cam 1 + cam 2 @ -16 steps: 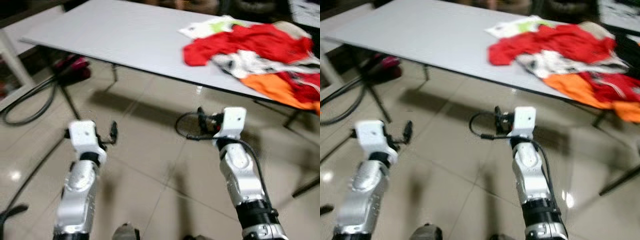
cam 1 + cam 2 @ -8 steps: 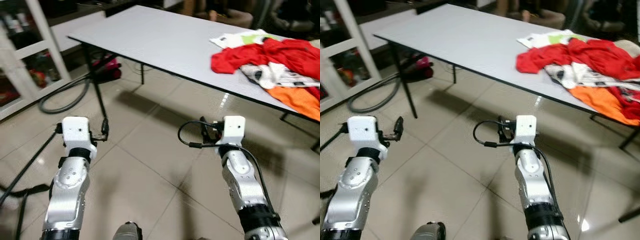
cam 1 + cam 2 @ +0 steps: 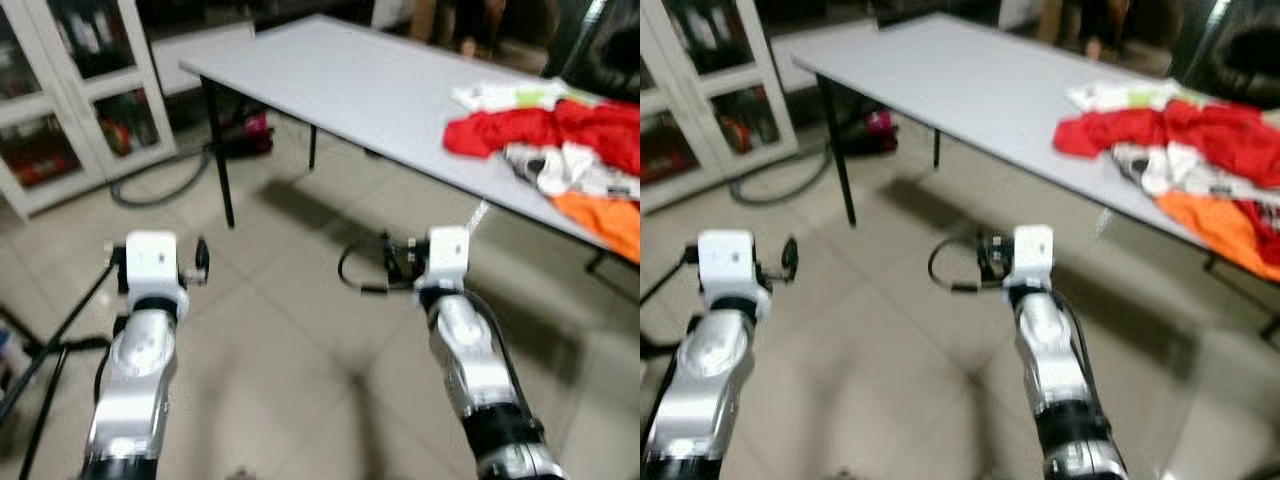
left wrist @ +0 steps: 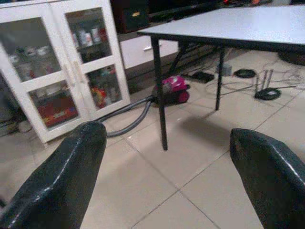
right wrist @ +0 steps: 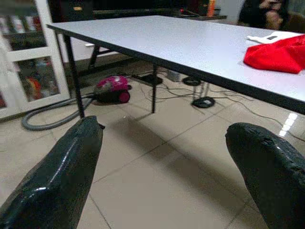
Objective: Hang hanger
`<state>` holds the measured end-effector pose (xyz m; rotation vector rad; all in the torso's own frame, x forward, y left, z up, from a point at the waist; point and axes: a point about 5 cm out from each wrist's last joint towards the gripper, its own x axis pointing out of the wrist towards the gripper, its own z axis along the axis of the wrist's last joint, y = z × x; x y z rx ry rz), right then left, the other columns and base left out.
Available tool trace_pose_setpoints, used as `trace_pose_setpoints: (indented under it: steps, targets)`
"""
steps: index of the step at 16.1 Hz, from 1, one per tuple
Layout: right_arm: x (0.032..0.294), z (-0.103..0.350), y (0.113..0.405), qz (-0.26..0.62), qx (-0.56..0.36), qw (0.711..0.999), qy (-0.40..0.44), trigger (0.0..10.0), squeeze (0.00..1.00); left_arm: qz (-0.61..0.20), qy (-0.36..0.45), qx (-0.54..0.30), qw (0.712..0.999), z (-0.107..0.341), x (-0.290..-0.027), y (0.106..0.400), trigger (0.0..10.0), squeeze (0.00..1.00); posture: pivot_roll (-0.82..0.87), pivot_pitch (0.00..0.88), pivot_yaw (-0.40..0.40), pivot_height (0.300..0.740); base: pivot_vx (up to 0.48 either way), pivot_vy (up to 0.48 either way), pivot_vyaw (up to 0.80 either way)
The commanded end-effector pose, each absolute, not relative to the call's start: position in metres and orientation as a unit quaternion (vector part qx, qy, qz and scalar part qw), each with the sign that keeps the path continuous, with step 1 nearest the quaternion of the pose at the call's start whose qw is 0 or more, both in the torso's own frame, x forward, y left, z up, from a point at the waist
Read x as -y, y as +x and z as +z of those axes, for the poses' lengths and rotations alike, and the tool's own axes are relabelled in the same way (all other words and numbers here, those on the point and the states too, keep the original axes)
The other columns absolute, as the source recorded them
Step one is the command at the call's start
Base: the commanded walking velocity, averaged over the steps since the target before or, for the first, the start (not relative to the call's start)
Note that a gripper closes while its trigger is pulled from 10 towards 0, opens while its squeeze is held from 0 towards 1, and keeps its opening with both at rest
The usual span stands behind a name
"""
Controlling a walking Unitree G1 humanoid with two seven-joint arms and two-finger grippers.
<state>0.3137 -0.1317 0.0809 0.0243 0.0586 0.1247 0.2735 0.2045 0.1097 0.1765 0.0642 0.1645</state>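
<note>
We held our left gripper (image 4: pixel 167 176) and right gripper (image 5: pixel 167 171) out over the tiled floor (image 3: pixel 290 330) before the table (image 3: pixel 380 90), fingers apart and empty. Clothes (image 3: pixel 560 150) lay heaped on the table; we could not make out a hanger.

Table (image 3: pixel 370 90) spans 11 to 2 o'clock, far side of the tiled floor (image 3: pixel 290 330). Pile of clothes (image 3: pixel 560 150) on the table's end at 2 o'clock, reaching its near edge. Cabinet (image 3: pixel 70 110) with glass doors against the wall at 10 o'clock, left of the table. Vacuum cleaner (image 4: pixel 171 89) on the floor under the table's left end, behind the near table leg (image 4: pixel 159 95); its hose (image 4: pixel 128 119) runs across the floor toward the cabinet. Cables (image 5: pixel 200 93) on the floor under the table, further in.
</note>
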Motion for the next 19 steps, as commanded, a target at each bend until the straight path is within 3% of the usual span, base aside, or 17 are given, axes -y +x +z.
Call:
trace_pose_setpoints:
  steps: [1,8,13,19]
  targets:
    - [0.137,0.082,0.315,0.061,-0.025,0.998,0.010,10.0,0.00,0.084,0.096,-0.025,0.991,0.114,-0.202,0.275,10.0,0.00,0.09,0.035,0.011,0.740,0.000,-0.469,0.52]
    - [0.138,0.072,0.311,0.065,-0.042,0.997,0.017,10.0,0.00,0.071,0.079,-0.024,0.994,0.112,-0.198,0.271,10.0,0.00,0.09,0.026,0.016,0.740,0.000,0.000,0.51]
    - [0.137,0.070,0.310,0.076,-0.044,0.995,0.045,10.0,0.01,0.094,0.049,-0.044,0.993,0.106,-0.203,0.271,10.0,0.00,0.09,0.030,0.011,0.740,0.472,0.000,0.51]
    - [0.133,0.068,0.312,0.096,-0.053,0.993,0.035,10.0,0.04,0.088,0.097,-0.025,0.991,0.113,-0.200,0.273,10.0,0.00,0.10,0.039,0.005,0.740,0.480,0.000,0.50]
